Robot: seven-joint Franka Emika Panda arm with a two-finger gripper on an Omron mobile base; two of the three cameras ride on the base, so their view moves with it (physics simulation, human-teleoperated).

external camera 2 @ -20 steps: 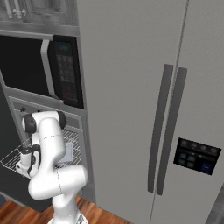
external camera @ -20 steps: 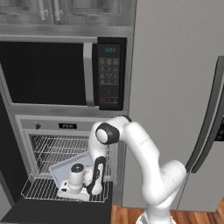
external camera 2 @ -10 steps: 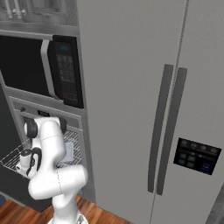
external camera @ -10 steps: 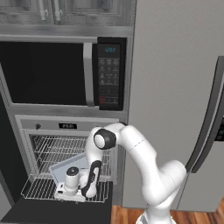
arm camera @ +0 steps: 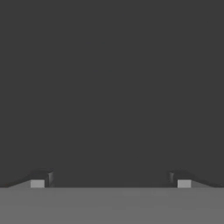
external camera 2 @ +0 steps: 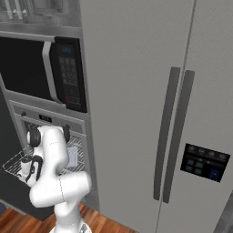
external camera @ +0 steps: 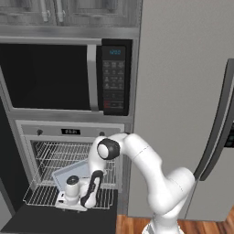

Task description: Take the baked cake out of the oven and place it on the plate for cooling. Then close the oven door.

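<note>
Your gripper, jaws spread wide and empty, hangs low over the pulled-out rack; pale tray just behind, toward the oven.

Steel-toned kitchen wall with built-in appliances

A large black-windowed microwave with keypad sits under grey upper cabinets; beside it stands a tall grey two-door refrigerator with dark vertical handles and a dark dispenser panel, above a reddish wooden plank floor.
</note>
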